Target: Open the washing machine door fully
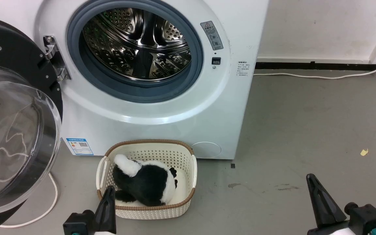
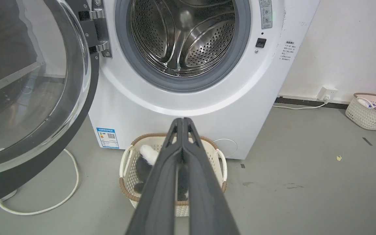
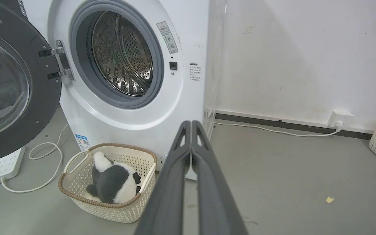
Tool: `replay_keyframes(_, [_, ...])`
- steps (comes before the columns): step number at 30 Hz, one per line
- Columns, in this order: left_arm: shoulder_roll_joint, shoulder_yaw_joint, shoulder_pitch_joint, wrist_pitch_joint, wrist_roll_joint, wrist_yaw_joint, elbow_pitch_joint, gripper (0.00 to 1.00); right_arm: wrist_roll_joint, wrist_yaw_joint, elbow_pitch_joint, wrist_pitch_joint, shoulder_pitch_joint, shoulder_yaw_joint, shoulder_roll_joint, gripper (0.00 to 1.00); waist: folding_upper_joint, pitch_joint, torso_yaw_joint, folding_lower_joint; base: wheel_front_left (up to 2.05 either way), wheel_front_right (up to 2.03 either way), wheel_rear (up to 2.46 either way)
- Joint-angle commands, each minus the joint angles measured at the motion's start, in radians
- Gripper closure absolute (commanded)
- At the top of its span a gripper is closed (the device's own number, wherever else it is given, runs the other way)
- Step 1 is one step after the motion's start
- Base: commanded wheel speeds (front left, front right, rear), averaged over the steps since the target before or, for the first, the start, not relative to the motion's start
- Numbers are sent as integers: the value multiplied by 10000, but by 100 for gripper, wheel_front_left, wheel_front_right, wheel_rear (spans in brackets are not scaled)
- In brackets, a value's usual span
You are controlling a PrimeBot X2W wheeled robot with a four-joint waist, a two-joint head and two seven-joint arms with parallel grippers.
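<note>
Door [image 1: 15,130] stands swung wide left of the washing machine [image 1: 162,120]; left gripper [image 2: 182,120] and right gripper [image 3: 191,122] each have fingers pressed together, empty.

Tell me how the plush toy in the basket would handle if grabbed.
The plush toy looks soft and furry, so it would probably squash and droop when gripped. Likely light for its bulk. Slumped in the basket, it seems unlikely to roll.

Left gripper [image 1: 109,191], right gripper [image 1: 311,179], tapered black fingers [image 2: 162,182], teal trim
</note>
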State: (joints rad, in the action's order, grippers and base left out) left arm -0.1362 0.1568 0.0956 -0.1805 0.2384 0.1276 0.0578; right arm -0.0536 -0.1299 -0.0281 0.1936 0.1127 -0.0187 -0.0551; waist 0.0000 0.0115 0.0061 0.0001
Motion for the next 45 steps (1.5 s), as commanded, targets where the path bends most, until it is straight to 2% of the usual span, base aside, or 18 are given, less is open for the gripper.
replay_keyframes(1, [67, -49, -211, 61, -111, -71, -51, 100, 75, -2, 41, -52, -129, 20, 13, 100, 0, -1, 0, -1, 0, 0, 0])
replay_keyframes(45, [447, -777, -568, 897, -1200, -649, -304, 100, 296, -5, 156, -955, -607, 100, 30, 100, 0, -56, -30, -1, 0, 0, 0])
